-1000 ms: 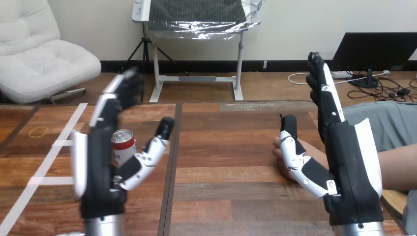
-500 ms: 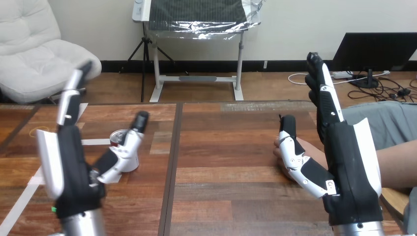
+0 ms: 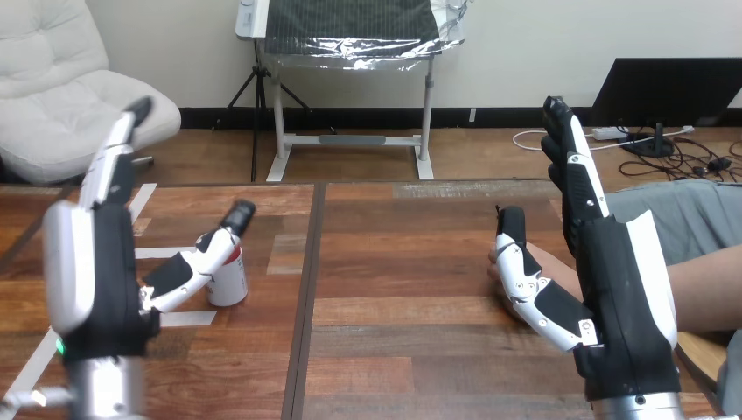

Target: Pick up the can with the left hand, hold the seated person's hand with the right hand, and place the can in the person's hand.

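A red and white can [image 3: 229, 276] stands upright on the wooden table [image 3: 394, 341], left of centre. My left hand [image 3: 92, 262] is raised at the left, open with straight fingers, and its thumb [image 3: 206, 255] crosses in front of the can's top. At the right my right hand [image 3: 617, 297] is upright and open, fingers pointing up. The person's hand [image 3: 525, 271] lies on the table at the right, behind my right thumb [image 3: 525, 271]; I cannot tell whether they touch.
White tape strips [image 3: 171, 254] run across the table's left part. A dark seam [image 3: 308, 289] splits the tabletop down the middle. The person's forearm [image 3: 704, 297] comes in from the right edge.
My left hand has swung out to the left, but its thumb still partly covers the can's top. My right hand and the person's hand have kept still.
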Robot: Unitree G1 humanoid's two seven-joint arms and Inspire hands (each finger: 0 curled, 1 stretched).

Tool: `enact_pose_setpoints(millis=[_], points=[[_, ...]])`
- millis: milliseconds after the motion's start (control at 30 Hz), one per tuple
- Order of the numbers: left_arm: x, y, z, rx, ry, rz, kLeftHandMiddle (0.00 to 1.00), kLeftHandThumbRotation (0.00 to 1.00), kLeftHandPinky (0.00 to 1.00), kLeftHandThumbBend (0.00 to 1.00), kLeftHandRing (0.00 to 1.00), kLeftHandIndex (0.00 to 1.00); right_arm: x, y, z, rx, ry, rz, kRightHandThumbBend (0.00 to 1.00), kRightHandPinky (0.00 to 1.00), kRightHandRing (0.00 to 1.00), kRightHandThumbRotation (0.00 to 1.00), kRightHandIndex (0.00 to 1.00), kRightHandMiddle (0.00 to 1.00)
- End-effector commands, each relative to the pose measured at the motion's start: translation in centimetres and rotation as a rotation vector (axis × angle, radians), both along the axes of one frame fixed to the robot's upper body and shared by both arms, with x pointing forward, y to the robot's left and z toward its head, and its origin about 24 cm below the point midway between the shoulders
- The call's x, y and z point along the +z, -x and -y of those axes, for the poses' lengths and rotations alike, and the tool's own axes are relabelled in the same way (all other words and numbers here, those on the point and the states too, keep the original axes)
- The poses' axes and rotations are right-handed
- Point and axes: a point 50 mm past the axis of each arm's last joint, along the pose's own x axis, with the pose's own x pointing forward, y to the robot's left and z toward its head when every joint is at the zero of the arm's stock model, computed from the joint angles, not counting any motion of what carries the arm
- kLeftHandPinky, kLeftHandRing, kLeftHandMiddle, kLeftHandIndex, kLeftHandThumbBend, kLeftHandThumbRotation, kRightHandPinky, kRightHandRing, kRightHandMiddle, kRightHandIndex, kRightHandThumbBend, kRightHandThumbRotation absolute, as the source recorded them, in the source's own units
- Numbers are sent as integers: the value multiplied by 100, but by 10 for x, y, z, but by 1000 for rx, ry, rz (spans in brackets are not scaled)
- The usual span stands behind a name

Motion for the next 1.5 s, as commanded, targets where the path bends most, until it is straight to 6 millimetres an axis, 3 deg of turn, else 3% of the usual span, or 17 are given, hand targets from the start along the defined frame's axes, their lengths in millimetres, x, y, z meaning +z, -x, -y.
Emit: enact_pose_setpoints(millis=[0, 500, 1100, 1467], points=[[33, -9, -9, -69, -153, 24, 93, 41, 92, 76, 93, 89, 19, -7, -1, 10, -18, 105, 0, 100, 100, 0, 100, 100], [56, -21, -33, -169, -339, -202, 94, 33, 87, 80, 92, 88, 18, -9, 0, 5, -22, 99, 0, 99, 100, 0, 100, 100], [78, -44, -44, -230, -528, -476, 95, 31, 88, 81, 93, 91, 19, -11, 2, 6, -14, 103, 0, 97, 98, 0, 99, 99], [90, -63, -47, -272, -635, -523, 91, 24, 84, 82, 90, 88, 21, -12, 6, 4, 3, 119, 0, 90, 96, 0, 97, 98]])
